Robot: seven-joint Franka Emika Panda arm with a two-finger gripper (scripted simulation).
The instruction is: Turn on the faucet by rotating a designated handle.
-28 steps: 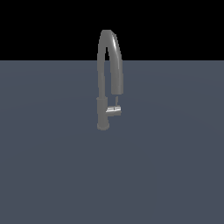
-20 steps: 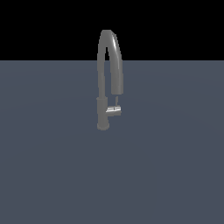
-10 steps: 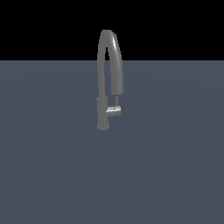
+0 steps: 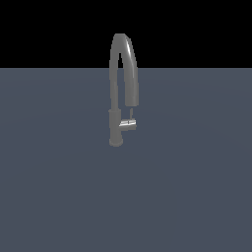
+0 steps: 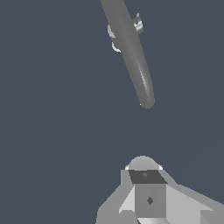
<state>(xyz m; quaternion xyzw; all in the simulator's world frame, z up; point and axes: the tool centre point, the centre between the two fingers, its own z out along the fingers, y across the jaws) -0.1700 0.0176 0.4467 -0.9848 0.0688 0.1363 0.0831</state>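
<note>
The dark grey faucet [image 4: 116, 98] stands upright on the flat grey surface, its arched spout curving toward the exterior view's right. The silver handle [image 4: 128, 125] juts sideways from the lower body, its thin pin pointing up. In the wrist view I look down on the faucet [image 5: 133, 57], with the handle [image 5: 138, 25] peeking out beside the spout. My gripper [image 5: 143, 165] hangs apart from the spout's tip, touching nothing. Its fingers appear pressed together with nothing between them. The exterior view does not show the gripper.
A plain dark grey surface [image 4: 59, 187] stretches around the faucet in every direction. Black background lies above its far edge.
</note>
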